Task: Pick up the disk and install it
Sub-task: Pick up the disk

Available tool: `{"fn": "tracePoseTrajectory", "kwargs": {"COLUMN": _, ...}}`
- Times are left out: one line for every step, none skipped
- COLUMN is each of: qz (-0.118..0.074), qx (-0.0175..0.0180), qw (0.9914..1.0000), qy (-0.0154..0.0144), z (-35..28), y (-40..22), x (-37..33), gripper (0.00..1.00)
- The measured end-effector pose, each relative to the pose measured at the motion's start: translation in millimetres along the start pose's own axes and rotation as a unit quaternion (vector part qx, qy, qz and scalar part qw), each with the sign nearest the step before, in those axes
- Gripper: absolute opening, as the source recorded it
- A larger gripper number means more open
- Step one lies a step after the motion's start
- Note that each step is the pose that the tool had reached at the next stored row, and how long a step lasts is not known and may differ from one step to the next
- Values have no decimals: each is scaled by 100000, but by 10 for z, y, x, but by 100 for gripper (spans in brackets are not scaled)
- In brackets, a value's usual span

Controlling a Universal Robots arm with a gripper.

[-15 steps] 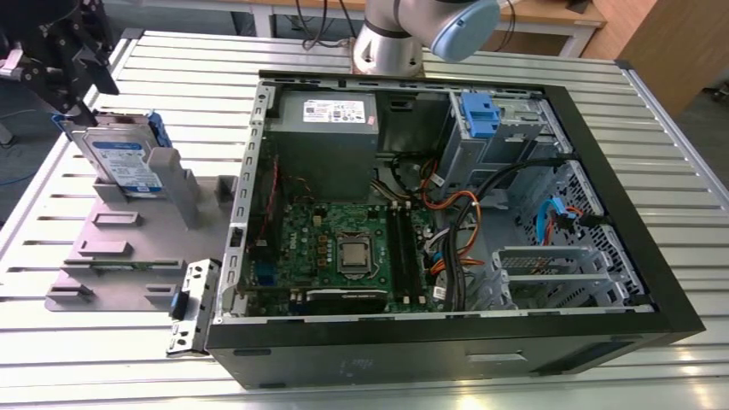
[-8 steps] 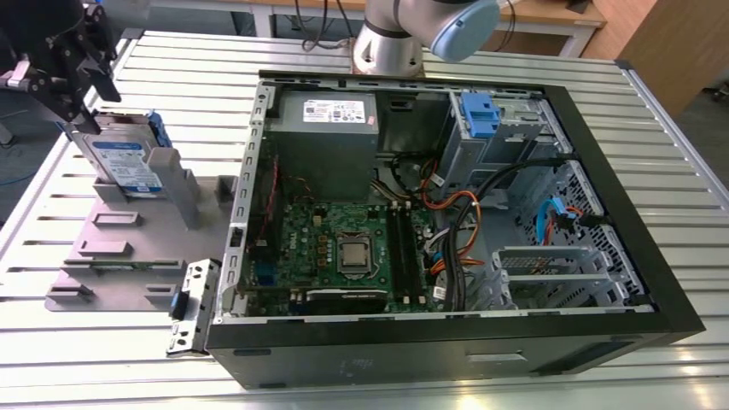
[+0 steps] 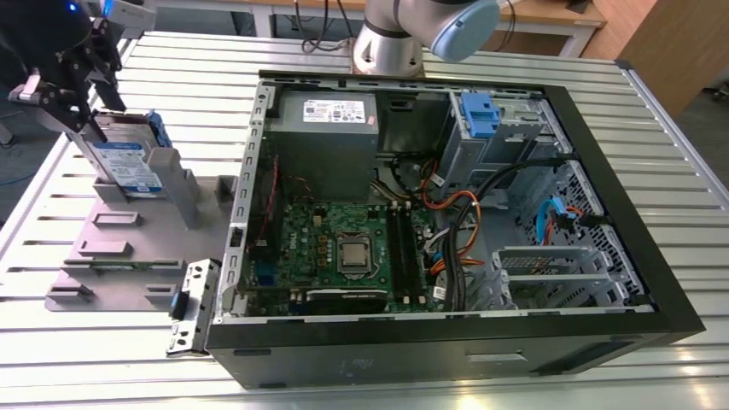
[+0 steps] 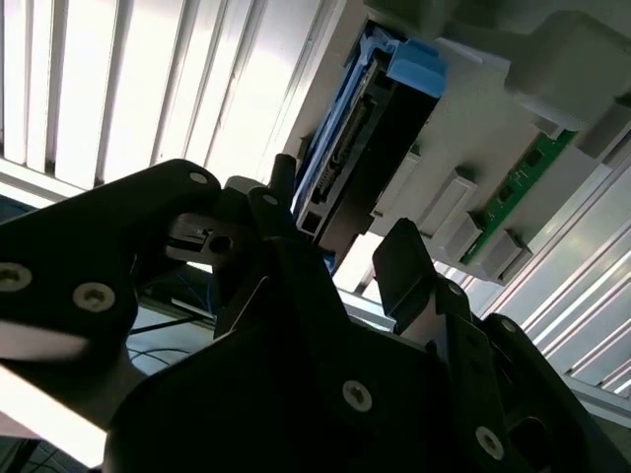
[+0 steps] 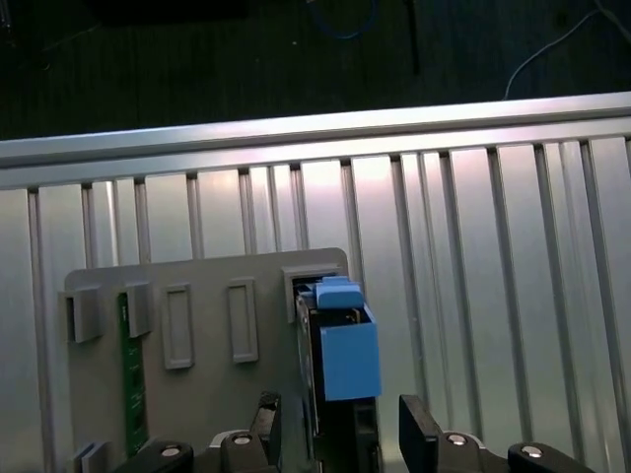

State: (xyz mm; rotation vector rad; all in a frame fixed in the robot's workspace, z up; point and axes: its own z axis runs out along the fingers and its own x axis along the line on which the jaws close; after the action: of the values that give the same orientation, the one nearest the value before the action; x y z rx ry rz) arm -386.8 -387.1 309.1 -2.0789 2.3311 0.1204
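One step in hand, pick-up phase. Gripper (image 5: 342,429) hangs close over the grey fixture (image 5: 207,404), fingers (image 5: 419,429) part open, nothing held, no contact seen. Disk (image 5: 345,360) stands on edge in that fixture's slot. Est.: grasp calls for fingers flanking disk's flat faces, approx. centred, w/o tilt.

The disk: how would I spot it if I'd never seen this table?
Find the big open computer case; on the exterior view's left of it lies a grey tray with slots. The disk stands on edge in that tray, the only silver slab there, with a white-and-blue label and blue plastic edges.
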Motion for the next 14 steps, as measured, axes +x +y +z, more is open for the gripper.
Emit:
{"fn": "tracePoseTrajectory", "kwargs": {"qz": -178, "qx": -11, "qw": 100000, "qy": 9, "z": 19, "y": -1, "x": 1, "gripper": 59}}
{"fn": "tracePoseTrajectory", "kwargs": {"qz": -599, "qx": -32, "qw": 99998, "qy": 27, "z": 31, "y": -2, "x": 2, "gripper": 59}}
{"fn": "tracePoseTrajectory", "kwargs": {"qz": -1363, "qx": -87, "qw": 99991, "qy": 69, "z": 35, "y": -2, "x": 2, "gripper": 59}}
{"fn": "tracePoseTrajectory", "kwargs": {"qz": -2149, "qx": -136, "qw": 99977, "qy": 103, "z": 38, "y": -2, "x": 2, "gripper": 59}}
{"fn": "tracePoseTrajectory", "kwargs": {"qz": -2843, "qx": -184, "qw": 99959, "qy": 126, "z": 41, "y": -2, "x": 2, "gripper": 59}}
{"fn": "tracePoseTrajectory", "kwargs": {"qz": -3427, "qx": -221, "qw": 99941, "qy": 144, "z": 43, "y": -2, "x": 2, "gripper": 59}}
{"fn": "tracePoseTrajectory", "kwargs": {"qz": -3622, "qx": -235, "qw": 99934, "qy": 154, "z": 43, "y": -2, "x": 3, "gripper": 59}}
{"fn": "tracePoseTrajectory", "kwargs": {"qz": -3624, "qx": -236, "qw": 99934, "qy": 156, "z": 43, "y": -2, "x": 3, "gripper": 59}}
{"fn": "tracePoseTrajectory", "kwargs": {"qz": -3626, "qx": -235, "qw": 99934, "qy": 154, "z": 43, "y": -2, "x": 3, "gripper": 59}}
{"fn": "tracePoseTrajectory", "kwargs": {"qz": -3631, "qx": -229, "qw": 99934, "qy": 151, "z": 44, "y": -3, "x": 2, "gripper": 59}}
{"fn": "tracePoseTrajectory", "kwargs": {"qz": -3635, "qx": -222, "qw": 99934, "qy": 146, "z": 45, "y": -14, "x": -1, "gripper": 59}}
{"fn": "tracePoseTrajectory", "kwargs": {"qz": -3627, "qx": -227, "qw": 99934, "qy": 150, "z": 44, "y": -27, "x": -4, "gripper": 59}}
{"fn": "tracePoseTrajectory", "kwargs": {"qz": -3628, "qx": -232, "qw": 99934, "qy": 151, "z": 44, "y": -41, "x": -6, "gripper": 59}}
{"fn": "tracePoseTrajectory", "kwargs": {"qz": -3630, "qx": -223, "qw": 99934, "qy": 145, "z": 45, "y": -53, "x": -8, "gripper": 59}}
